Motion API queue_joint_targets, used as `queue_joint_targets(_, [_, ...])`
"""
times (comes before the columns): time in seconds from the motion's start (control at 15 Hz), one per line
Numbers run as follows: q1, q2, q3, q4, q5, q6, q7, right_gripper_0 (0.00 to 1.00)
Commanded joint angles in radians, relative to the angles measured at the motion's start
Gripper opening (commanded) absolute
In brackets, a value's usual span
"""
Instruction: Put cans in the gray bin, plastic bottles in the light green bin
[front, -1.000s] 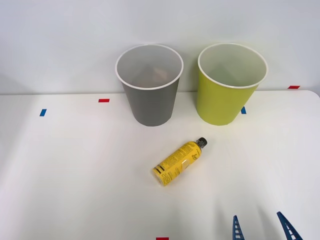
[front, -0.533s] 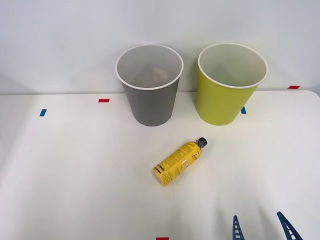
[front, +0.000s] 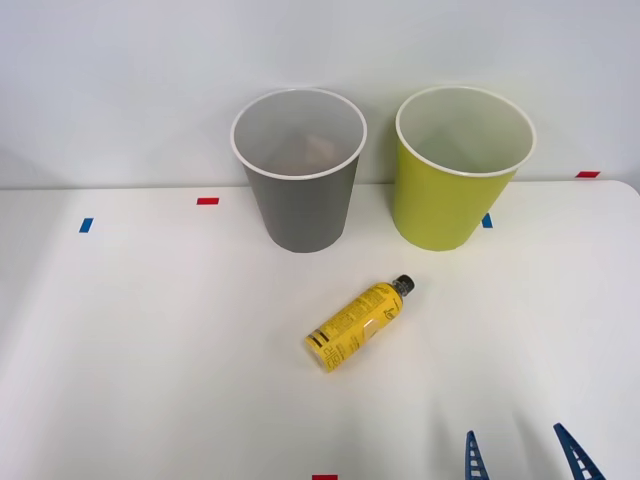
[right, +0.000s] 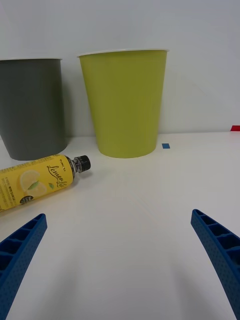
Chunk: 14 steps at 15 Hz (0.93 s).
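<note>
The small yellow plastic bottle (front: 356, 325) with a black screw cap and black print lies on its side on the white bench (front: 150, 350), in front of the two bins and roughly between them. Its long axis runs diagonally in the front view: the cap points away from the robot and to its right, toward the yellow-green bin, and the striped bottom points back and to its left.

Behind the bottle, apart from it, stand the round tapered dark gray bin (front: 300, 205) with a white rim and, on its right, the matching round tapered yellow-green bin (front: 445, 205). Both are upright; something pale lies in the bottom of the gray one.

The right arm's blue ribbed end effector (front: 522, 455) sits at the near edge of the bench, fingers spread wide and holding nothing. The bottle lies ahead of it and to the robot's left, so the coming reach probably runs forward and leftward, with the fingers turned to close across the bottle's diagonal body.
</note>
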Motion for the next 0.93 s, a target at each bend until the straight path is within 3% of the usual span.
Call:
queue_joint_targets(0.07, [0.0, 0.0, 0.0, 0.0, 0.0, 0.0, 0.0, 1.0])
queue_joint_targets(0.93, [0.0, 0.0, 0.0, 0.0, 0.0, 0.0, 0.0, 1.0])
